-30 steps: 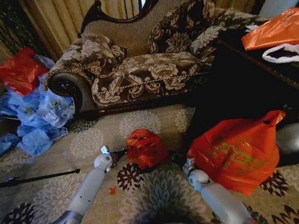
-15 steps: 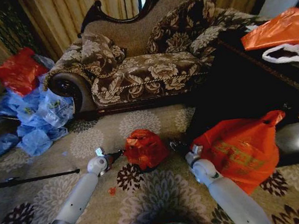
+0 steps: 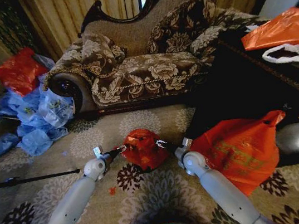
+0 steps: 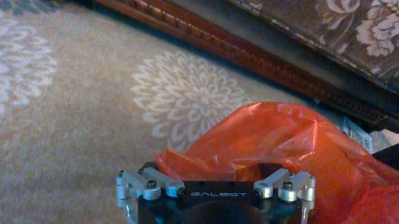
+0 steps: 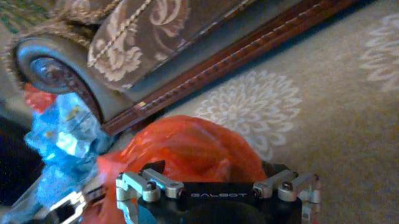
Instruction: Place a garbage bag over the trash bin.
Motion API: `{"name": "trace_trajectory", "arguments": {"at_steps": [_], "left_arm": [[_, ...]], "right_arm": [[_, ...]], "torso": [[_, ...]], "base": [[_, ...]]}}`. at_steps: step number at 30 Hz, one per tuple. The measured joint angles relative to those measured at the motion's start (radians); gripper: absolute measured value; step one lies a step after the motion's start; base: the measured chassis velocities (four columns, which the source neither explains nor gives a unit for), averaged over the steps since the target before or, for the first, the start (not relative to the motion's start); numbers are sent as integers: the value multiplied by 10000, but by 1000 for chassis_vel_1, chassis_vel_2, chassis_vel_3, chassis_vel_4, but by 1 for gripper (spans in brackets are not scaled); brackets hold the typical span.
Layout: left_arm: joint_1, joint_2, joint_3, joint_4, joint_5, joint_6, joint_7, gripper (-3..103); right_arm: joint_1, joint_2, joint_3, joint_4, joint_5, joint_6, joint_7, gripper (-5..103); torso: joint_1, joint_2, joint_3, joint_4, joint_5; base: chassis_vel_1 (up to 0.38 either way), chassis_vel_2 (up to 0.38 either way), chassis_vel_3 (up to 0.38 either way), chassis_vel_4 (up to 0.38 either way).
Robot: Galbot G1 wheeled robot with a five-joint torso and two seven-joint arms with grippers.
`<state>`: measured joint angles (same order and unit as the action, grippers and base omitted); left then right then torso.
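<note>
Red-orange, thin and crinkly, the garbage bag (image 3: 142, 148) sits bunched over the trash bin on the flower-patterned carpet (image 3: 86, 141), between the two grippers and in front of the sofa (image 3: 147, 56). Since a second ago both arms have closed in: the right gripper (image 3: 163, 145), which lay lower and apart from the bag beside the larger printed orange bag (image 3: 240, 152), has swung up and across until its tip meets the bag's right edge, and the left gripper (image 3: 118, 150) has slid slightly up to the bag's left edge. The bag itself has barely shifted, only drawn a little tauter at the top.

In the left wrist view the plastic (image 4: 274, 144) is puckered into sharp glossy folds right at the left gripper's (image 4: 215, 179) metal knuckles, but the fingers are open, so that gripper does not pinch the bag. In the right wrist view the bag (image 5: 193, 149) billows as a rounded, wrinkled dome against the right gripper (image 5: 218, 179); those fingers are open and do not clasp the film. The bin is wholly wrapped, its black sides hidden.

Behind, the sofa's brocade upholstery and carved dark wood rail (image 4: 249, 56) run along the carpet, with crumpled blue bags (image 3: 37, 114) heaped at its scrolled arm
</note>
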<state>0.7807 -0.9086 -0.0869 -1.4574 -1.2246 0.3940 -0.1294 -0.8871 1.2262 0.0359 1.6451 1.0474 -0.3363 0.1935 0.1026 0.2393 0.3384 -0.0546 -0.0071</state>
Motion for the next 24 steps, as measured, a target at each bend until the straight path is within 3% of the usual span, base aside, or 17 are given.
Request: {"name": "trace_trajectory", "arguments": {"at_steps": [15, 19, 24], "left_arm": [[-215, -47, 168, 73, 16, -25, -15, 100], [-241, -76, 184, 74, 16, -29, -40, 100], [-234, -96, 193, 60, 6, -42, -54, 100]], "right_arm": [[-131, -41, -156, 69, -523, 86, -744, 101], [-84, -2, -187, -99, -645, 124, -783, 92], [-19, 17, -196, -237, -676, 134, -816, 71]], "torso": [[0, 0, 0, -1, 0], [1, 0, 0, 0, -1], [1, 0, 0, 0, -1]], "base": [[0, 0, 0, 0], [0, 0, 0, 0], [0, 0, 0, 0]]}}
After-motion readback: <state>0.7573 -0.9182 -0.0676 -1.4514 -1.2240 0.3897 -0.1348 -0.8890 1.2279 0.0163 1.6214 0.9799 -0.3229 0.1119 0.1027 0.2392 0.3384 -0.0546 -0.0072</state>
